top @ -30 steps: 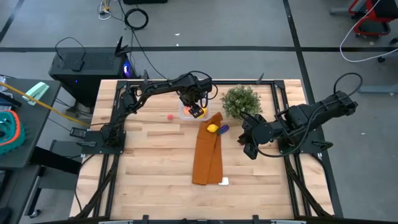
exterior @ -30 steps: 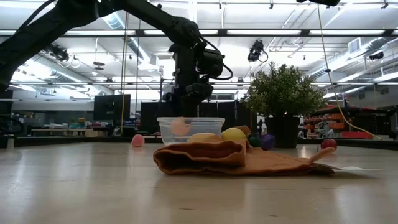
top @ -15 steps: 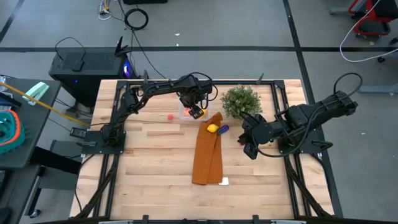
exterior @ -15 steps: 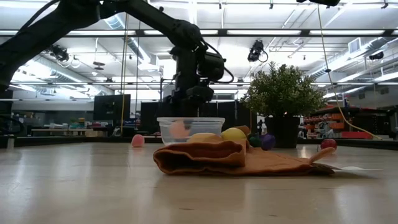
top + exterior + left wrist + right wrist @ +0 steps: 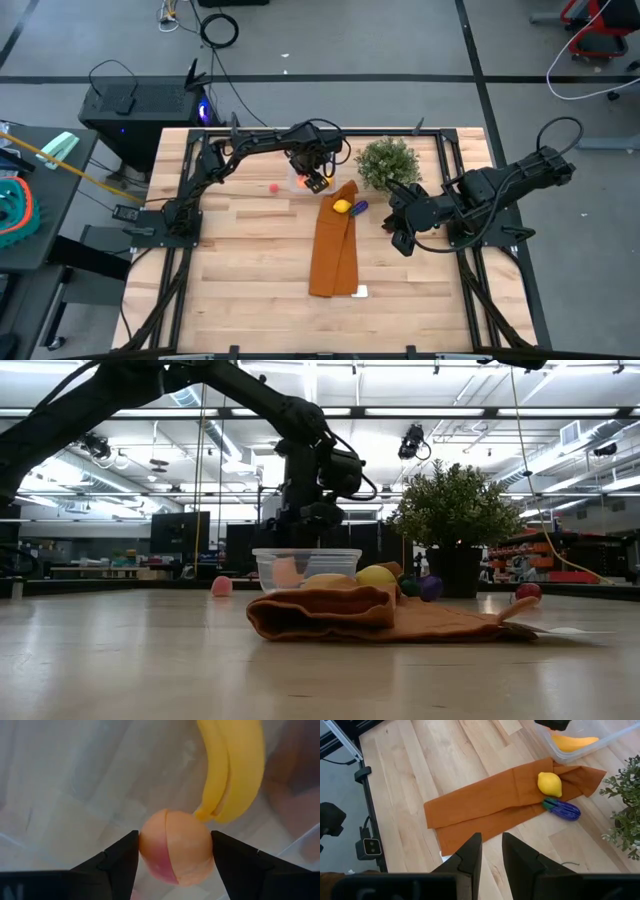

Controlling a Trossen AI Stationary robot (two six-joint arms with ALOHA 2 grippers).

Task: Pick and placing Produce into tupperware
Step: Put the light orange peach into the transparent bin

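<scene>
We see the clear tupperware (image 5: 303, 180) at the far end of the orange-brown cloth (image 5: 333, 245), holding a yellow banana (image 5: 235, 765) and a peach-coloured round fruit (image 5: 176, 847) that the left gripper (image 5: 175, 851) clasps between its fingers inside the box. A lemon (image 5: 549, 784) and a dark purple piece (image 5: 562, 809) lie on the cloth just outside, and a small red piece (image 5: 274, 186) sits on the table (image 5: 240, 260) beside the box. Our right gripper (image 5: 490, 851) waits near the potted plant (image 5: 387, 161), fingers narrowly apart and empty.

Clear plastic tupperware (image 5: 306, 568); matt cloth (image 5: 333, 250); wood table (image 5: 240, 250).
</scene>
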